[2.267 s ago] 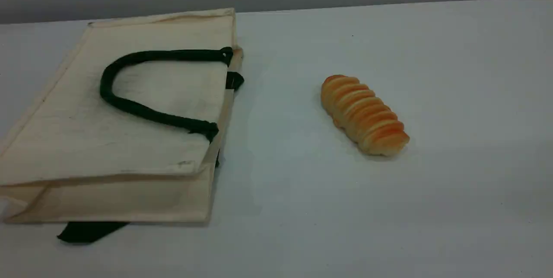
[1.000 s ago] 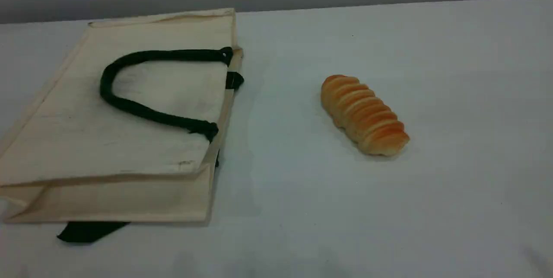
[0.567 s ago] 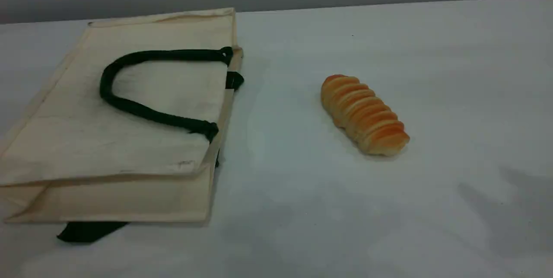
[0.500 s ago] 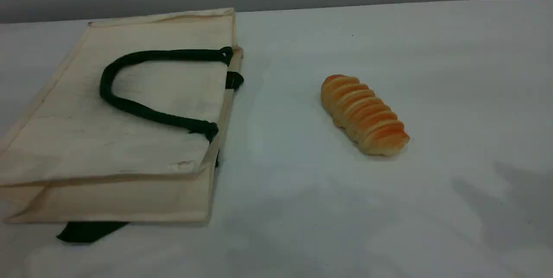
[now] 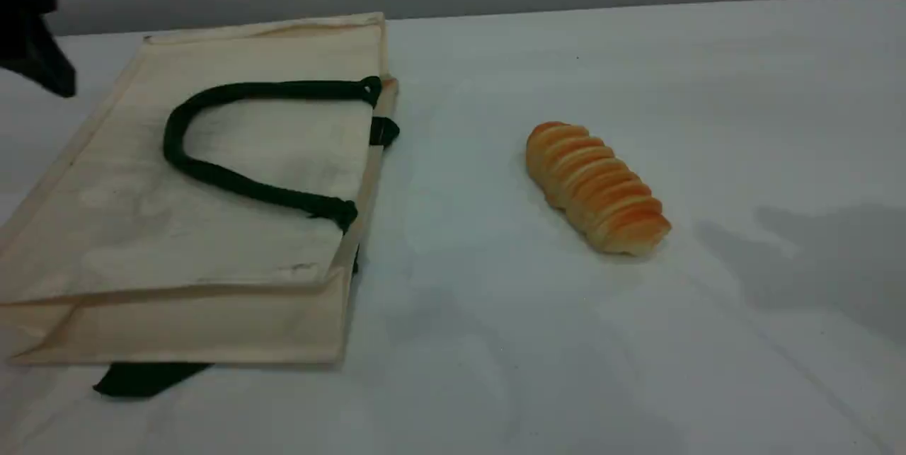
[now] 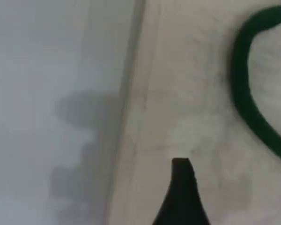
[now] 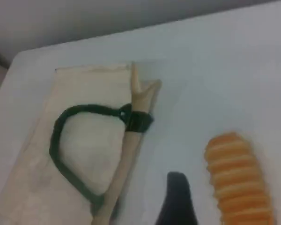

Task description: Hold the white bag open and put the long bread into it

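Since the earlier frames, a dark part of the left arm (image 5: 32, 27) has come into the scene view at its upper left corner, beyond the far left edge of the white bag (image 5: 177, 228), and a broad soft shadow has spread over the bench (image 5: 495, 342) at the right, reaching close to the long bread (image 5: 597, 188); bag and bread themselves lie where they lay before. The white bag rests flat on its side on the left half of the bench, its mouth edge facing right toward the bread, with one dark green loop handle (image 5: 212, 175) curved across its upper face and another dark strip (image 5: 145, 378) poking out from under its near edge. No brand, label or writing can be read on the bag or anywhere else. The long bread lies on bare bench well apart from the bag, to its right, slanted with its near end pointing right. In the left wrist view, the left end effector (image 6: 180, 197) shows one dark fingertip hanging over the bag's cloth near its edge, beside the green handle, gripping nothing; its jaws are closed together. In the right wrist view, the right end effector (image 7: 178, 199) shows one dark fingertip above the bench between the bag's mouth and the bread, touching neither, likewise closed and empty.
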Robot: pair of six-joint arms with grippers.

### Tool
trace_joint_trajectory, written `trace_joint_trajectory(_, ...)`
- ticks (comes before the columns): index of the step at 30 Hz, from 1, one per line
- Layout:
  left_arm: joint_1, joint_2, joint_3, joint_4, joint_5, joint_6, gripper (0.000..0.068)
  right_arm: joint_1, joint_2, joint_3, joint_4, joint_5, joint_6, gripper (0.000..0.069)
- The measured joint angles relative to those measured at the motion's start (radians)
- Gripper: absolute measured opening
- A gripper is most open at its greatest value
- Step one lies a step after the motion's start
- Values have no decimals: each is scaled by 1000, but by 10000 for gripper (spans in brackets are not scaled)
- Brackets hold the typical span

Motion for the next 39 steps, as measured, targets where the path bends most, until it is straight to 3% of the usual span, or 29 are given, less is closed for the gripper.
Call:
trace_joint_trajectory(8, -1, 204, -159, -8, 11, 8, 494, 0, 145, -8, 126, 11, -112, 498)
trace_joint_trajectory(18, -41, 360, -254, -11, 20, 41, 494, 0, 173, -47, 160, 20, -149, 498)
trace_joint_trajectory(31, -60, 469, -287, -37, -40, 41, 494, 0, 173, -47, 159, 0, -180, 498)
trace_joint_trajectory(39, -70, 526, -287, -31, -64, 41, 460, 0, 173, -47, 159, -1, -190, 498)
